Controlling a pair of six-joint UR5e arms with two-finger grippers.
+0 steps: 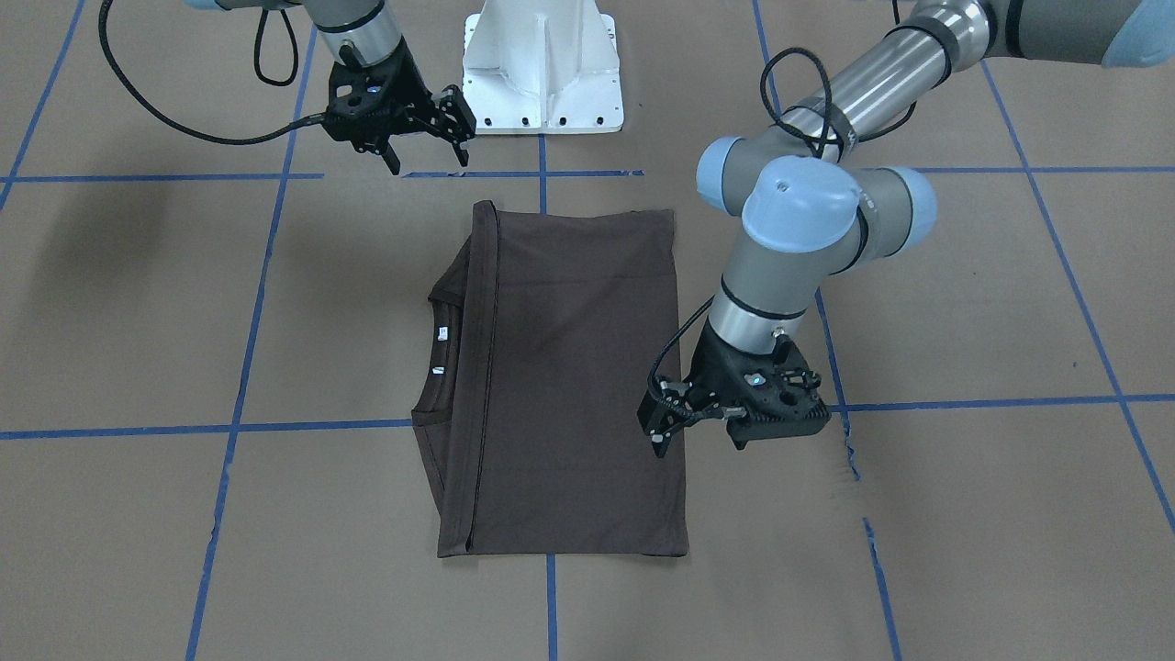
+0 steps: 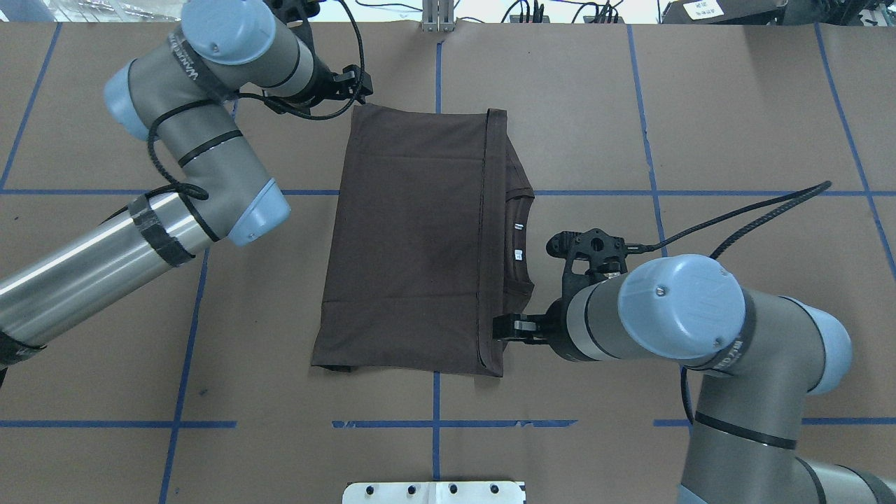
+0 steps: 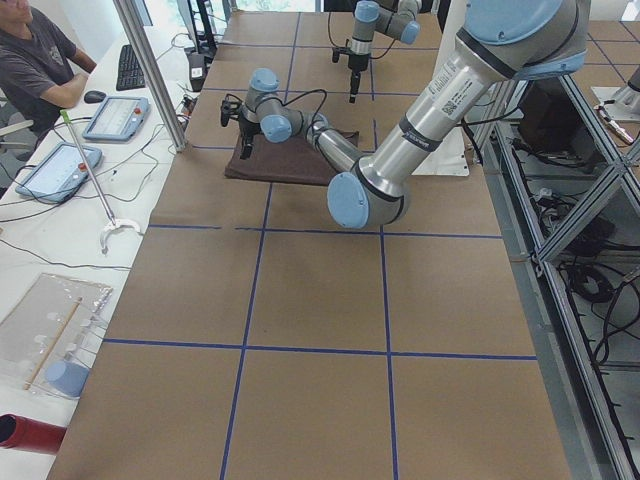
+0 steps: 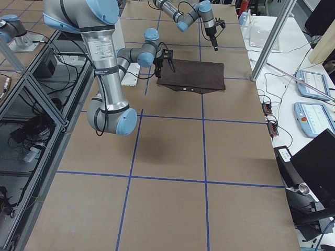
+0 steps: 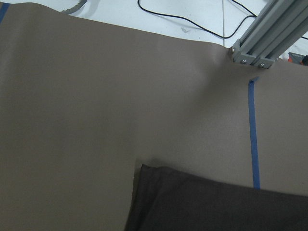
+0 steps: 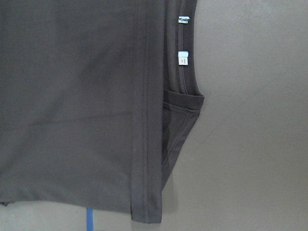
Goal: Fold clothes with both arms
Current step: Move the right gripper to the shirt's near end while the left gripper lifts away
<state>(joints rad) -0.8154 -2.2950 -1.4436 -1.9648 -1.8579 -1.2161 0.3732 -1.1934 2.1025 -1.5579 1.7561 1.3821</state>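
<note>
Both grippers are empty, you'll notice, their jaws spread apart. The dark brown-grey short-sleeved T-shirt (image 2: pixel 413 238) lies flat in the middle of the brown paper-covered table (image 2: pixel 630 140) with its blue tape grid. It is already doubled into a neat rectangle. Its hemmed edge (image 2: pixel 493 231) runs across the chest just short of the ribbed round collar (image 2: pixel 523 238), which peeks out on the robot's right with two small white labels (image 6: pixel 183 57) showing.

The black left gripper (image 1: pixel 698 445) hangs above the far corner on the robot's left, and the black right gripper (image 1: pixel 430 162) hovers by the near corner at the collar end. I judge that this diagonal placement sets each arm at an edge, ready for you to take a further fold. No sleeve shows, so the stack is probably several layers thick, and a pinch would need to catch them all.
</note>
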